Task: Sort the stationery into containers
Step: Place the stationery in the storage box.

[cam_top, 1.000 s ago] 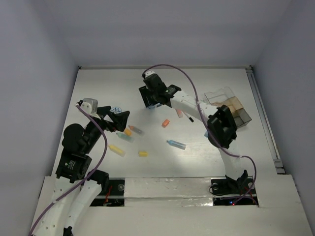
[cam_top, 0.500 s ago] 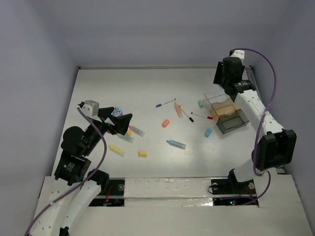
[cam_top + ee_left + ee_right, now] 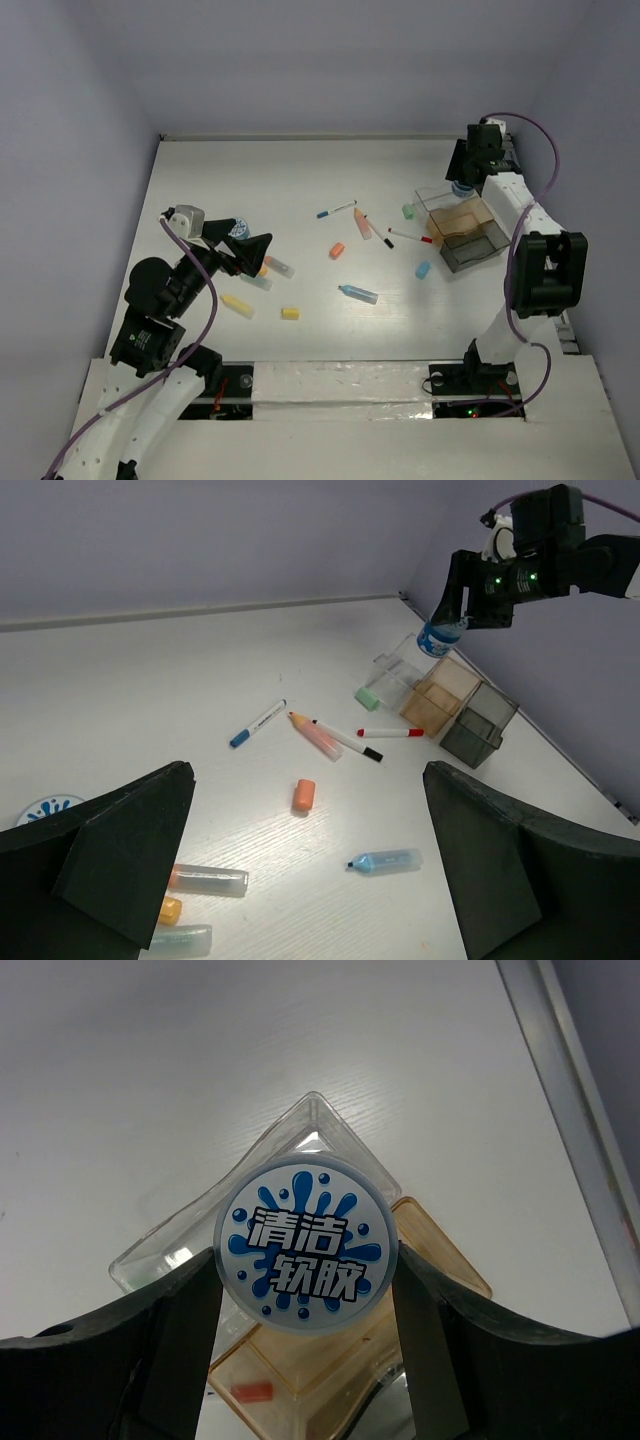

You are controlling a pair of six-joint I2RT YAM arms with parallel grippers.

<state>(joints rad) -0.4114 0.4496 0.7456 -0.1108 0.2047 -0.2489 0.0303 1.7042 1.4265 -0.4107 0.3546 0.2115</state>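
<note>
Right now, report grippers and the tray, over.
Right gripper shut on blue-and-white roll, above clear end of tray. Left gripper open, empty. Nothing blocking the tray.

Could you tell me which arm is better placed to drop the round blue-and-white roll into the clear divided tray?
Right: the right gripper holds the round blue-and-white patterned roll over the clear divided plastic tray. The left gripper is open, empty and far across the table.

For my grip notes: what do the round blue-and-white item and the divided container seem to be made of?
Round item: probably plastic, with a smooth printed label; the blue splash and characters look crisp, the rim pale and matte. Container: likely hard transparent plastic, glossy; the table shows through its clear walls.
</note>
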